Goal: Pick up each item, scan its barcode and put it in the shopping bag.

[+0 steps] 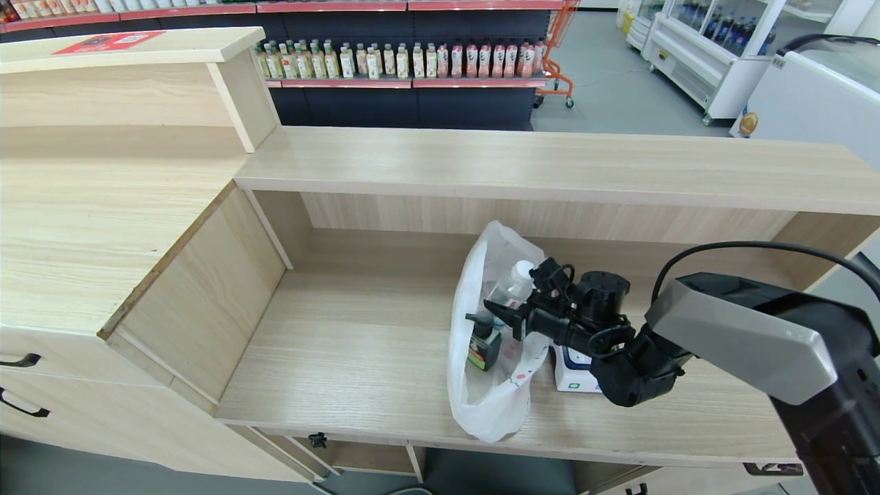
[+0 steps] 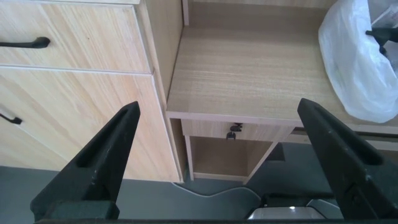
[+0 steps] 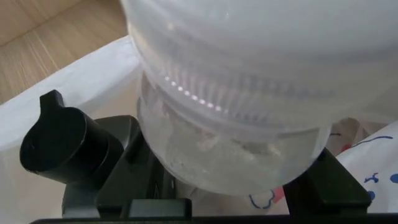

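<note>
A white plastic shopping bag [image 1: 474, 392] stands open on the lower wooden counter [image 1: 357, 344]. Inside it sits a dark bottle with a black pump top [image 1: 485, 340] [image 3: 68, 143]. My right gripper [image 1: 512, 302] [image 3: 233, 190] is at the bag's mouth, opening around a clear bottle with a white cap [image 1: 514, 283] [image 3: 236, 93], which hangs just above the dark bottle. A white barcode scanner [image 1: 570, 371] stands right of the bag, partly hidden by the right arm. My left gripper [image 2: 217, 162] is open and holds nothing, well above the counter's height, with the bag [image 2: 360, 56] far off to one side.
A raised wooden ledge [image 1: 550, 165] runs behind the lower counter, and a taller cabinet [image 1: 103, 192] with black-handled drawers [image 2: 25, 43] closes its left side. Shelves of drinks [image 1: 399, 60] and freezers [image 1: 722, 48] stand in the room behind.
</note>
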`<state>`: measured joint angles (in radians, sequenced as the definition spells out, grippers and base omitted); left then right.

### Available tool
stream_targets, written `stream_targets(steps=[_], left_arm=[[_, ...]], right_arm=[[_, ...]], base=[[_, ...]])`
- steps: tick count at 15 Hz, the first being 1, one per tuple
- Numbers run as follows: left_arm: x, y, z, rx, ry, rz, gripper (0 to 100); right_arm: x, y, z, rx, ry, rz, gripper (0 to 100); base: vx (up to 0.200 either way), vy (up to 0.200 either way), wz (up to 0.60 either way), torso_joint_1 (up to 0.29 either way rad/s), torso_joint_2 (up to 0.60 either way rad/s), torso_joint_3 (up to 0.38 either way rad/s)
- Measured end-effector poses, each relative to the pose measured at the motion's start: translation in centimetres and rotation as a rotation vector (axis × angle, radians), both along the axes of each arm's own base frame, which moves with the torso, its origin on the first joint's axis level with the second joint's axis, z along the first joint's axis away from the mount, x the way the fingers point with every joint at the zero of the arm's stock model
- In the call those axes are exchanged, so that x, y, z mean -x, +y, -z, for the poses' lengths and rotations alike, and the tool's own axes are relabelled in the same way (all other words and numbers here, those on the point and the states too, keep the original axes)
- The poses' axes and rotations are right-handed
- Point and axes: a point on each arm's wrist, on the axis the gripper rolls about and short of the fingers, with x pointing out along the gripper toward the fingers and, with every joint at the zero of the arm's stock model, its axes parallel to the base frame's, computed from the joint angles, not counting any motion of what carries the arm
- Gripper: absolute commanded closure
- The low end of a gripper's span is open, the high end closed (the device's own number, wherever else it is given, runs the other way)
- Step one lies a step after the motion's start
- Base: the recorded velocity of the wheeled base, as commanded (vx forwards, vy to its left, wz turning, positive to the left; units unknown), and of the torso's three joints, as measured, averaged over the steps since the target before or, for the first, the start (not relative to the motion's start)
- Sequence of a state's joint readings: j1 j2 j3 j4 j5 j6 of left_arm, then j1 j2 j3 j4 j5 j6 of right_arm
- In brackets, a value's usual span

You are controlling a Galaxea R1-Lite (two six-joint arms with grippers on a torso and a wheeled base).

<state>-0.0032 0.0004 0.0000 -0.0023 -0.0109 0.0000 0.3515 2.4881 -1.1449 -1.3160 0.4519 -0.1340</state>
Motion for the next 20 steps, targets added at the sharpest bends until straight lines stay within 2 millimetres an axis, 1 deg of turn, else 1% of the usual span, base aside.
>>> stream_targets(steps=[1, 3, 5, 7, 9, 10, 12, 16, 18, 20], left_arm=[[0.0, 0.0, 0.0, 0.000, 0.000, 0.000, 0], [0.0, 0.0, 0.0, 0.000, 0.000, 0.000, 0], [0.0, 0.0, 0.0, 0.000, 0.000, 0.000, 0], [0.0, 0.0, 0.0, 0.000, 0.000, 0.000, 0], [0.0, 0.0, 0.0, 0.000, 0.000, 0.000, 0], [0.0, 0.0, 0.0, 0.000, 0.000, 0.000, 0], [0.0, 0.0, 0.0, 0.000, 0.000, 0.000, 0], [0.0, 0.0, 0.0, 0.000, 0.000, 0.000, 0], [0.0, 0.0, 0.0, 0.000, 0.000, 0.000, 0], [0.0, 0.0, 0.0, 0.000, 0.000, 0.000, 0]], right_arm=[[0.0, 0.0, 0.1, 0.002, 0.000, -0.001, 0], [-0.1, -0.1, 0.1, 0.003, 0.003, -0.017, 0], [-0.1, -0.4, -0.5, -0.002, -0.006, -0.038, 0], [0.1, -1.0, -2.4, -0.014, -0.029, -0.045, 0], [0.8, -1.8, -5.5, -0.026, -0.049, -0.038, 0], [1.6, -2.4, -7.1, -0.028, -0.052, -0.036, 0], [3.9, -4.0, -9.2, -0.026, -0.036, -0.024, 0], [9.5, -7.9, -13.0, -0.049, 0.015, 0.039, 0], [12.6, -10.1, -14.7, -0.042, 0.063, 0.118, 0], [16.5, -12.5, -16.1, -0.015, 0.123, 0.240, 0]], base=[[0.000, 0.000, 0.00, 0.000, 0.00, 0.000], [0.000, 0.000, 0.00, 0.000, 0.00, 0.000], [0.000, 0.000, 0.00, 0.000, 0.00, 0.000], [0.000, 0.000, 0.00, 0.000, 0.00, 0.000], [0.000, 0.000, 0.00, 0.000, 0.00, 0.000], [0.000, 0.000, 0.00, 0.000, 0.00, 0.000], [0.000, 0.000, 0.00, 0.000, 0.00, 0.000], [0.000, 0.000, 0.00, 0.000, 0.00, 0.000], [0.000, 0.000, 0.00, 0.000, 0.00, 0.000], [0.000, 0.000, 0.00, 0.000, 0.00, 0.000]])
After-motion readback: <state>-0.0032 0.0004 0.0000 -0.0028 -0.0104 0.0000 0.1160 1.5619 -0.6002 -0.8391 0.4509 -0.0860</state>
